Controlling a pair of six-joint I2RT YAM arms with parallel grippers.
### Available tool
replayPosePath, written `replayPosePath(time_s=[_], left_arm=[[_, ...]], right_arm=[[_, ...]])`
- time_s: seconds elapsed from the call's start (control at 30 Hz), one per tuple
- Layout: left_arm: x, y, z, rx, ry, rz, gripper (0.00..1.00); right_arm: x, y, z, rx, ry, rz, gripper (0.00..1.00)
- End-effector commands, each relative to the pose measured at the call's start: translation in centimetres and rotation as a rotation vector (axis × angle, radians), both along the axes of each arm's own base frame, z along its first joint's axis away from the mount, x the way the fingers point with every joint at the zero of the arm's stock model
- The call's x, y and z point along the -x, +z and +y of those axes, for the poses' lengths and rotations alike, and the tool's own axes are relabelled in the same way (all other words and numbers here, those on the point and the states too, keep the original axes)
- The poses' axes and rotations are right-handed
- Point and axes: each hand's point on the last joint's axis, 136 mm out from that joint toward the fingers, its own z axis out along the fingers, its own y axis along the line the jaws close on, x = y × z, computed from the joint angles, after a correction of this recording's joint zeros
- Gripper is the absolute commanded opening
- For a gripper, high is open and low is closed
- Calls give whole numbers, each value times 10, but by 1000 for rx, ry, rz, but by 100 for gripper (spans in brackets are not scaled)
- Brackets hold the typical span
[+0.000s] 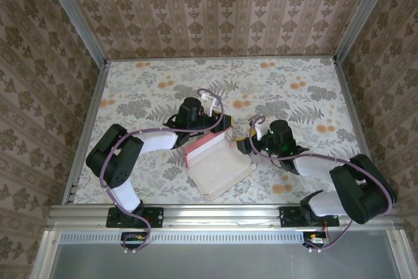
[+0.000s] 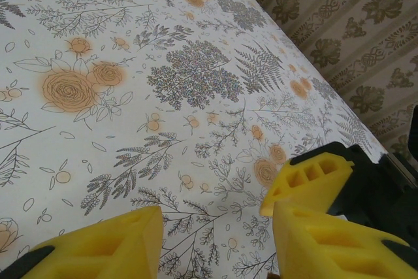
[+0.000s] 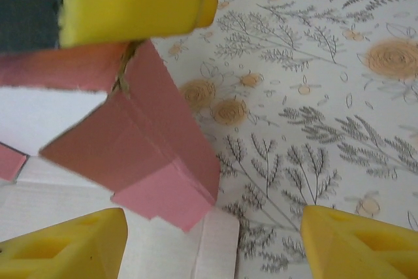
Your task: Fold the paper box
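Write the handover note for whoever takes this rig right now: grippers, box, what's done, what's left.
Left gripper: open, nothing between its fingers; it sits at the far side of the box, and one finger seems to touch the top edge of the pink wall.
Right gripper: open, its fingers either side of that wall's corner, not gripping it.
Box: on the table between the two grippers, pale inner side up.
Done: one pink wall stands up along the far edge.
Left: the main panel lies flat; the other walls, the tabs and the closing are to be done.
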Motion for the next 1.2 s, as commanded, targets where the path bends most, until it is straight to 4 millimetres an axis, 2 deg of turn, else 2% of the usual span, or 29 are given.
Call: replayPosePath(time_s=[0.0, 0.27, 0.73, 1.17], left_arm=[[6, -22, 0, -57, -29, 37, 46], [7, -22, 0, -36, -50, 55, 46], [10, -25, -1, -10, -99, 89, 46], [9, -22, -1, -19, -100, 86, 46]], right_arm=[[-13, 17, 14, -50, 51, -72, 69], [-22, 13, 28, -53, 87, -63, 64], [-35, 10, 48, -7, 72, -103, 49], [-41, -4, 40, 114, -30, -111, 29]])
